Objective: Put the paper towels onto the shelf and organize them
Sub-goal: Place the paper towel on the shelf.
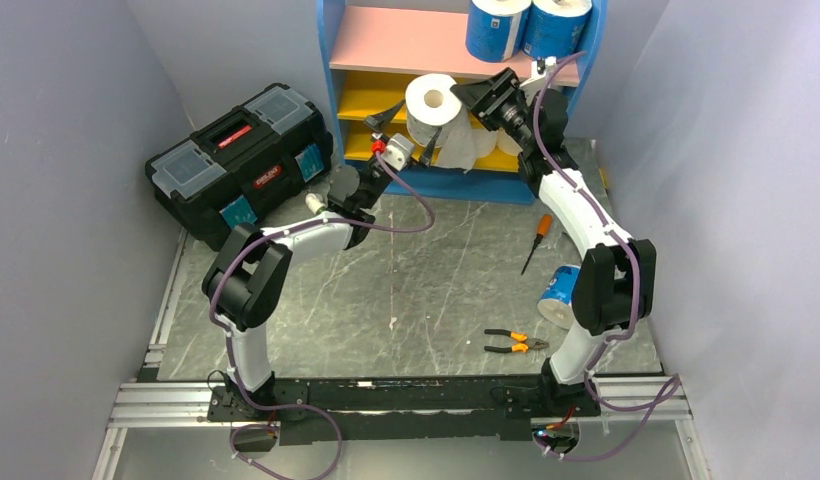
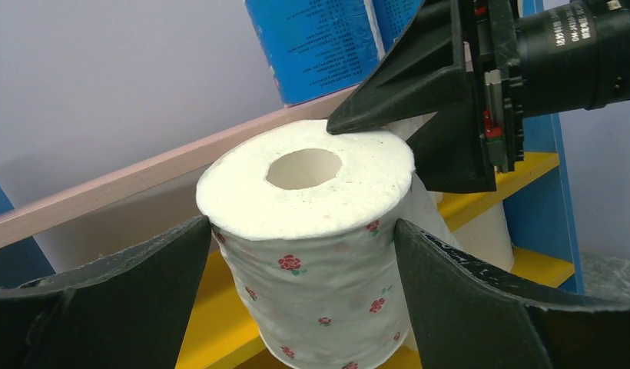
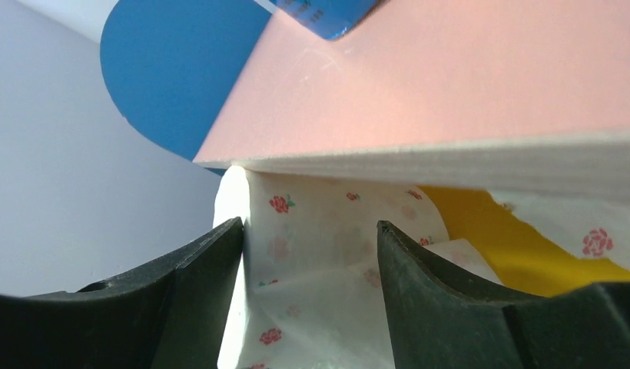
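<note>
- Now, the left pincer (image 2: 303,227) stands spread wide with the rose-dotted roll (image 2: 312,254) upright between its fingers, tips right at the roll's sides. Whether they are pressing, I cannot tell.
- Below that roll, just past the pincer, is a yellow board (image 2: 212,330) of the shelf (image 1: 331,60).
- The right pincer (image 3: 308,227) sits opposite, one finger on the roll's top rim and dotted paper between its half-parted jaws. Whether that is a grip, I cannot tell.
- Above it, the pink board (image 1: 396,40) carries two blue-wrapped rolls (image 1: 496,28).
- Much nearer my base than the right pincer, another blue roll (image 1: 558,290) lies on the worktop (image 1: 426,290).
</note>
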You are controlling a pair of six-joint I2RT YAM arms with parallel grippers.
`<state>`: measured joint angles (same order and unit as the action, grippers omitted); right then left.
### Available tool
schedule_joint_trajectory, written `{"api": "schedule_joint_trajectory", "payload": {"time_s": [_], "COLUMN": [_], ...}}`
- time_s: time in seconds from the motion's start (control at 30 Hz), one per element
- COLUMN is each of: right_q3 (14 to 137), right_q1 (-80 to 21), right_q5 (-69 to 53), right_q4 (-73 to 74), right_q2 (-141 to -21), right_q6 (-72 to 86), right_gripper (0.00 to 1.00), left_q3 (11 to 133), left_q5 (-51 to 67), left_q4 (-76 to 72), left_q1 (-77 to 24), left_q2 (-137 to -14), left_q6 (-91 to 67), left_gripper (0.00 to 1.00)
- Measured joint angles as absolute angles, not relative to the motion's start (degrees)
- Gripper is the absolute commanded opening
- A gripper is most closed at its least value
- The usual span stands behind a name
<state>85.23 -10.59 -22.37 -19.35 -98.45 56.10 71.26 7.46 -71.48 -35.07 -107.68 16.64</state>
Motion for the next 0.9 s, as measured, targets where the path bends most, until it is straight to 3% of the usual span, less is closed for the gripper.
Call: {"api": "schedule_joint_trajectory", "payload": {"time_s": [0.6,0.9], "right_q3": [95.13,98.83], "right_q1": [-11.14,-11.14], "right_q5": [-21.98,-22.50], "right_q4": [-9.93,-4.71], "right_q2": [-102.89,-104.16], "right_q6": [54.08,53.98], "right_gripper": [0.67,0.67], "left_q3": [73.36,74.28], "left_q5": [7.94,7.90], "left_q4": [-67.96,-64.27], "left_q1": [-35.07,-35.05], "left_q2": [-107.68,-106.74], "left_q6": [15.90,15.14], "left_gripper": [0.76,0.71]}}
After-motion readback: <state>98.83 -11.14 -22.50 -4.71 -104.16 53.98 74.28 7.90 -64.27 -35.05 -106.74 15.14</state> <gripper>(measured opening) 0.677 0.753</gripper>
